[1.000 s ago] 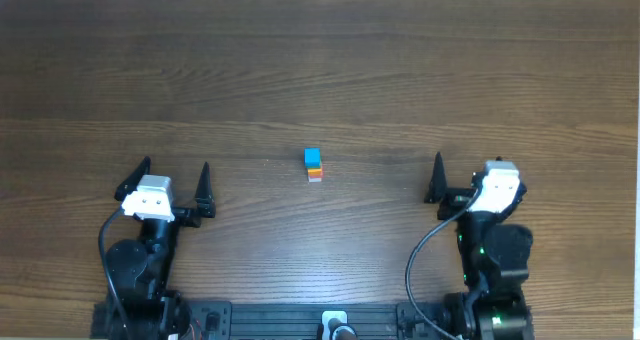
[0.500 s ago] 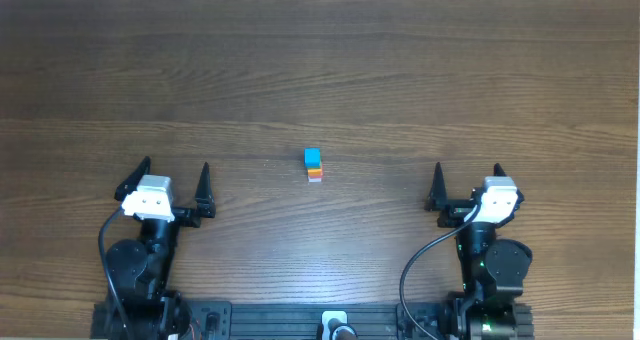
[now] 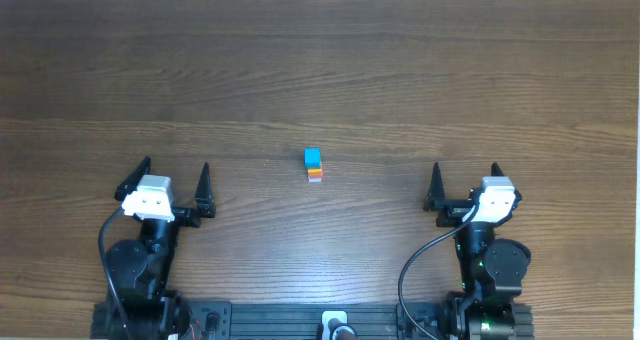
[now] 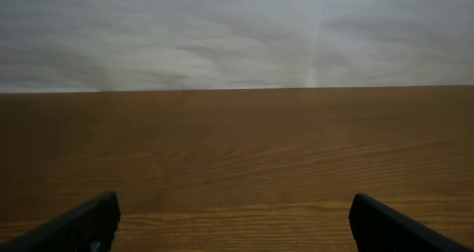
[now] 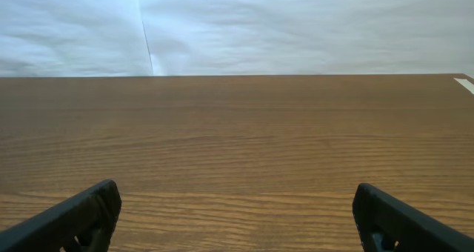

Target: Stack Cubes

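A small stack of cubes (image 3: pixel 314 165) stands at the middle of the wooden table (image 3: pixel 320 70), with a blue cube (image 3: pixel 313 157) on top, an orange one under it and a pale one at the base. My left gripper (image 3: pixel 171 174) sits open near the front left, well apart from the stack. My right gripper (image 3: pixel 466 176) sits open near the front right, also apart from it. In the left wrist view my left gripper (image 4: pixel 233 221) holds nothing, with bare wood ahead. In the right wrist view my right gripper (image 5: pixel 237 219) is likewise empty.
Bare wood surrounds the stack on all sides. A pale wall (image 5: pixel 296 30) rises behind the table's far edge. Both arm bases stand along the front rail (image 3: pixel 320 320).
The right arm has drawn back toward its base and turned to face straight ahead, so both its fingers now show. The left arm and the stack have not moved.
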